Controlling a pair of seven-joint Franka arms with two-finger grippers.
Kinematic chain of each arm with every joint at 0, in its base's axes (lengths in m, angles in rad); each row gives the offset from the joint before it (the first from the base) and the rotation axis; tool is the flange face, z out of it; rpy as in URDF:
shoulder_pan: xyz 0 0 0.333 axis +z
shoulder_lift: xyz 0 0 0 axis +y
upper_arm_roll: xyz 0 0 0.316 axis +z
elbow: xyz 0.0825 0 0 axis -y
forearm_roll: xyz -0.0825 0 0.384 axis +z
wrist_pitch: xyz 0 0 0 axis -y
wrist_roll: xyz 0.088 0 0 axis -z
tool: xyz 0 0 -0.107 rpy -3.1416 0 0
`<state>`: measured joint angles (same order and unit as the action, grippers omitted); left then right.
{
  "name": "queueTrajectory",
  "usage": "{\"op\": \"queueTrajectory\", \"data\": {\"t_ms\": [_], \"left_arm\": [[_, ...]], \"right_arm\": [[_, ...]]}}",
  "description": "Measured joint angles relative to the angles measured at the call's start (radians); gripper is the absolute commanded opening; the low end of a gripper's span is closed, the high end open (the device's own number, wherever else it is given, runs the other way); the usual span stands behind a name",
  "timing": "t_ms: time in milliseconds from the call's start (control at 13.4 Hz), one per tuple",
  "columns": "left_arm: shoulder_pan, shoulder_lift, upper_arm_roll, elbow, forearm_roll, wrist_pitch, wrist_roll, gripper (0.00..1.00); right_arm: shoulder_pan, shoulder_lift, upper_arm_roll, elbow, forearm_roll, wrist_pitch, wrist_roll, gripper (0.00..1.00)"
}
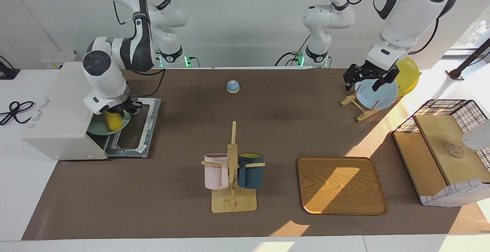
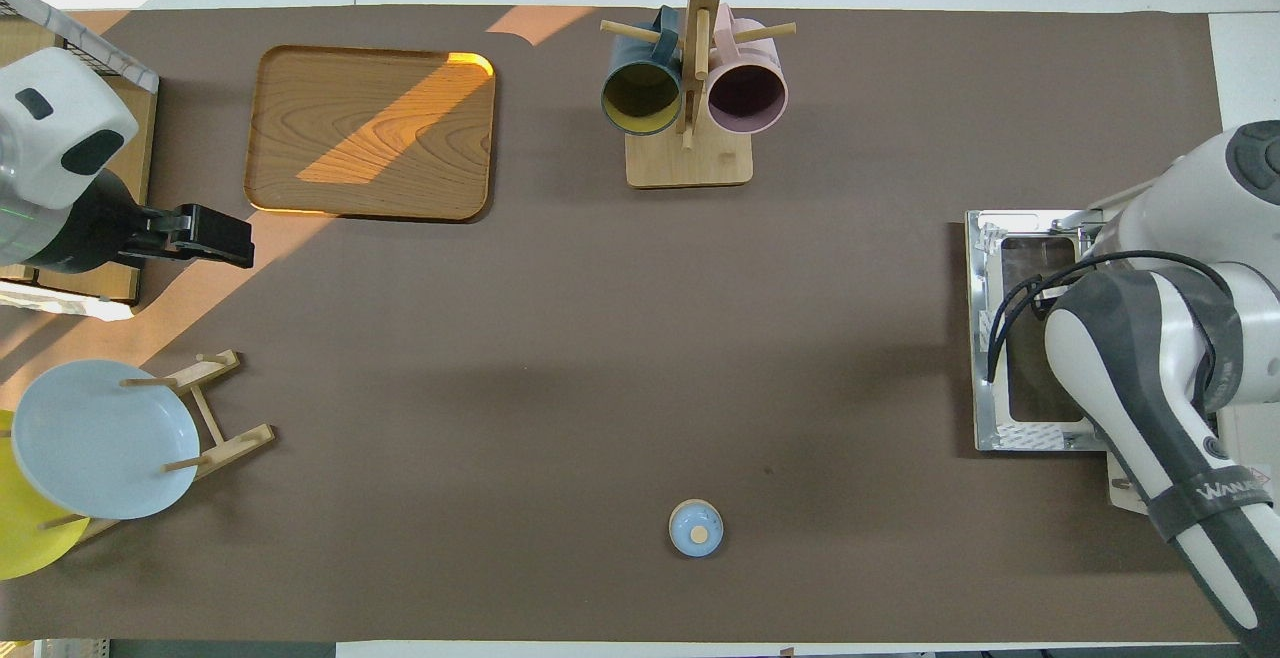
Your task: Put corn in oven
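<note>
The yellow corn (image 1: 113, 121) stands nearly upright over a pale green plate (image 1: 100, 129) on the rack at the mouth of the white oven (image 1: 57, 110). The oven's glass door (image 1: 142, 120) lies open flat on the table. My right gripper (image 1: 121, 111) is over the plate, right above the corn, and looks shut on its upper end. In the overhead view my right arm hides the corn and only the door (image 2: 1030, 338) shows. My left gripper (image 1: 366, 79) waits open and empty in the air by the plate rack, and it also shows in the overhead view (image 2: 225, 238).
A plate rack with a blue plate (image 1: 377, 93) and a yellow plate (image 1: 409, 74) stands at the left arm's end. There is also a wire-and-wood basket box (image 1: 444, 148), a wooden tray (image 1: 340, 185), a mug stand with two mugs (image 1: 232, 171), and a small blue bell (image 1: 232, 86).
</note>
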<state>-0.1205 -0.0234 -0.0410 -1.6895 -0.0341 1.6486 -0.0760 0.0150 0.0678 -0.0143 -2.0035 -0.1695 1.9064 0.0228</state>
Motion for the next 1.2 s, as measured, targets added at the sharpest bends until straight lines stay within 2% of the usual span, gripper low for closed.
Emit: {"op": "queueTrajectory", "data": {"t_ms": [75,225,374,524,1198], "left_arm": [[0.0,0.0,0.0,0.0,0.0,0.0,0.0,1.0],[0.0,0.0,0.0,0.0,0.0,0.0,0.0,1.0],[0.0,0.0,0.0,0.0,0.0,0.0,0.0,1.0],[0.0,0.0,0.0,0.0,0.0,0.0,0.0,1.0],[0.0,0.0,0.0,0.0,0.0,0.0,0.0,1.0]], "right_arm": [[0.022,0.007,0.003,0.021,0.047,0.002,0.045,0.0],[0.047,0.016,0.006,-0.011,0.124,0.089,0.113,0.0],[0.054,0.019,0.006,-0.131,0.137,0.255,0.133,0.0],[0.054,0.021,0.004,-0.222,0.137,0.353,0.144,0.0],[0.028,0.02,-0.001,-0.287,0.143,0.404,0.146,0.0]]}}
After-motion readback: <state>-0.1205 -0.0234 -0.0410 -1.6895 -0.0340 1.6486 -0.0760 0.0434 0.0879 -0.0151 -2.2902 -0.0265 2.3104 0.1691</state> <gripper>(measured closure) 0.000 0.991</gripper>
